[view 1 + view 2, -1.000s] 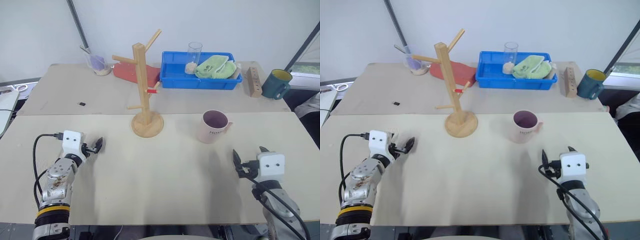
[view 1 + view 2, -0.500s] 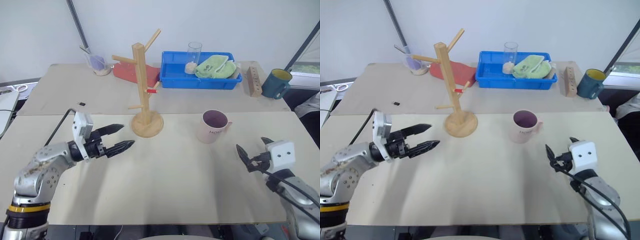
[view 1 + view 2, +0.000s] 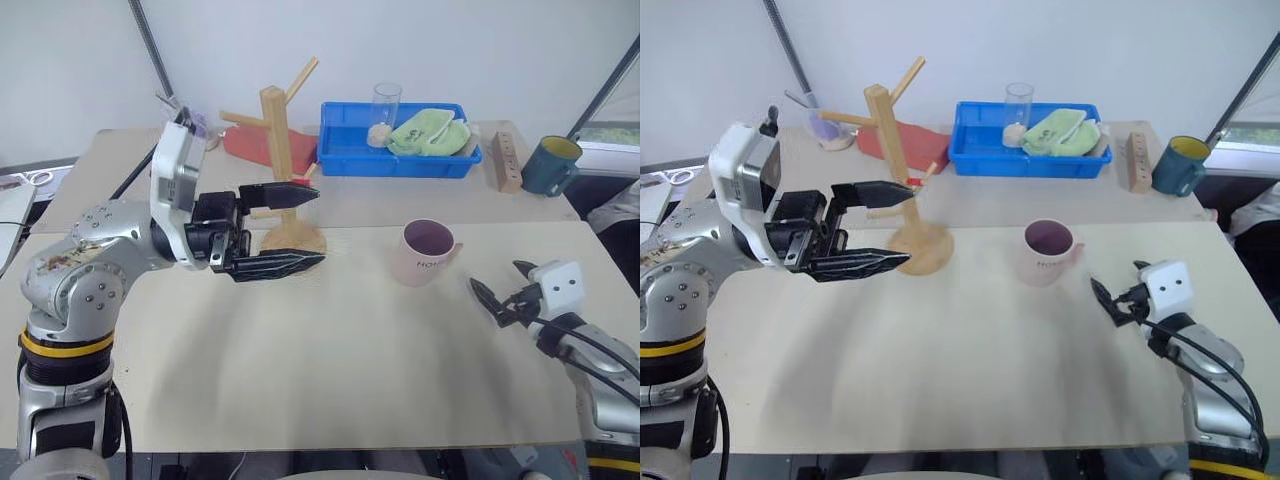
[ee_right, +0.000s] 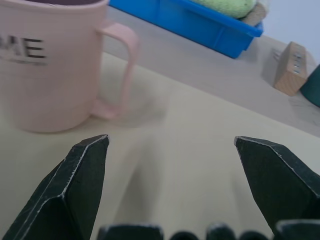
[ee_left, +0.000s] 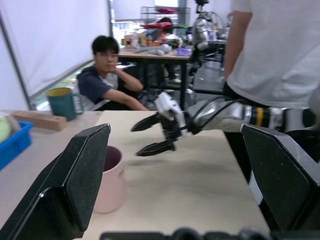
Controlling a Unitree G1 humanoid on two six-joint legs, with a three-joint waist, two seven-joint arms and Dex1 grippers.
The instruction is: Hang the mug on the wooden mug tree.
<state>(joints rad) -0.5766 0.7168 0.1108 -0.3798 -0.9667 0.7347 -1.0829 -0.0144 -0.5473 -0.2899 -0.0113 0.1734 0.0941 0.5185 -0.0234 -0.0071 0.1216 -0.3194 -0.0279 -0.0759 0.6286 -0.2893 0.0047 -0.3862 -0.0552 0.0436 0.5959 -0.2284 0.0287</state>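
Right gripper point(image 3: 497, 297) spread wide and empty, lined up low toward the mug point(image 3: 426, 253) mid-bench, handle facing it. Left gripper point(image 3: 285, 228) gapes empty beside the wooden mug tree point(image 3: 283, 165), probably to steady it.

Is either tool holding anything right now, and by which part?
Nothing is held. Both the left tool and the right tool are open and empty; the pale pink ceramic mug stands untouched on the table.
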